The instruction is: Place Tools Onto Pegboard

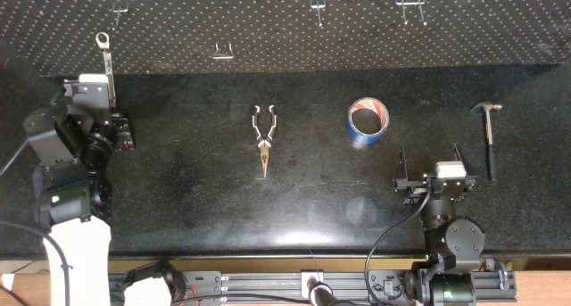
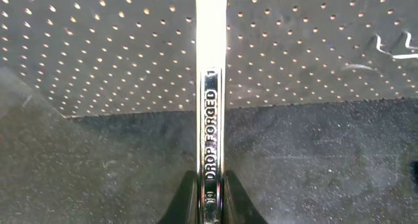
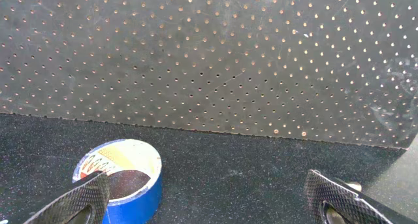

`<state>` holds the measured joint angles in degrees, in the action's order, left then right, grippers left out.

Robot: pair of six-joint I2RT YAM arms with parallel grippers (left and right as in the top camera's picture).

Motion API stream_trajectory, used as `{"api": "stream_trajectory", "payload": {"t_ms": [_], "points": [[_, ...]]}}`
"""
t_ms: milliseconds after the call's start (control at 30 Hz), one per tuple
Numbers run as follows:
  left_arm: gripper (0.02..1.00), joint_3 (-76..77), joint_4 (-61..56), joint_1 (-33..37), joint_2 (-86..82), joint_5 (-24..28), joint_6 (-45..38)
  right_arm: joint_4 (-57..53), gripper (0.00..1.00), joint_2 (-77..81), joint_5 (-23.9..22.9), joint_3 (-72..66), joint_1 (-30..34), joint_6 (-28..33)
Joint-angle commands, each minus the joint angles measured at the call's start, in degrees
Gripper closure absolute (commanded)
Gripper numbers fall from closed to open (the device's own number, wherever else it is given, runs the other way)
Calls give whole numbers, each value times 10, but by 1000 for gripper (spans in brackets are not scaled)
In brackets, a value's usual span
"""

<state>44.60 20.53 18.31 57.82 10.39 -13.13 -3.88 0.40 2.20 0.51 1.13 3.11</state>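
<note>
The left gripper point(image 2: 210, 188) is clenching one wrench point(image 2: 211, 119); one pliers point(image 1: 264, 136), one tape roll point(image 1: 368, 121) and one hammer point(image 1: 488, 132) are lying on the surface point(image 1: 196, 163); the right gripper point(image 3: 209, 188) is sitting released.

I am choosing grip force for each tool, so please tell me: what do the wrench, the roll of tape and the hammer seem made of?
Wrench: polished, probably chromed steel; it shines mirror-bright and carries stamped letters.
Roll of tape: blue, smooth, slightly glossy film, likely plastic, on a pale core, perhaps cardboard.
Hammer: light metal-looking head, dark handle of unclear material.
</note>
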Motion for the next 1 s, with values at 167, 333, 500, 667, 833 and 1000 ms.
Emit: {"api": "stream_trajectory", "payload": {"t_ms": [167, 333, 500, 667, 833, 1000], "points": [[989, -11, -2, -16, -6, 23, 7, -1, 25, -3, -3, -3, 2, 2], [991, -11, -9, -23, -2, 3, 7, -1, 25, -3, -3, -3, 2, 2], [989, -11, -19, -22, 3, -23, 8, -1, 25, -3, -3, -3, 2, 2], [989, -11, -22, -22, 16, -24, 23, -1, 27, -3, -3, -3, 2, 2], [989, -11, -50, -22, 31, -19, 39, -1, 27, -3, -3, -3, 2, 2], [989, -11, -69, -22, 35, -15, 39, -1, 25, -3, -3, -3, 2, 2]]}}
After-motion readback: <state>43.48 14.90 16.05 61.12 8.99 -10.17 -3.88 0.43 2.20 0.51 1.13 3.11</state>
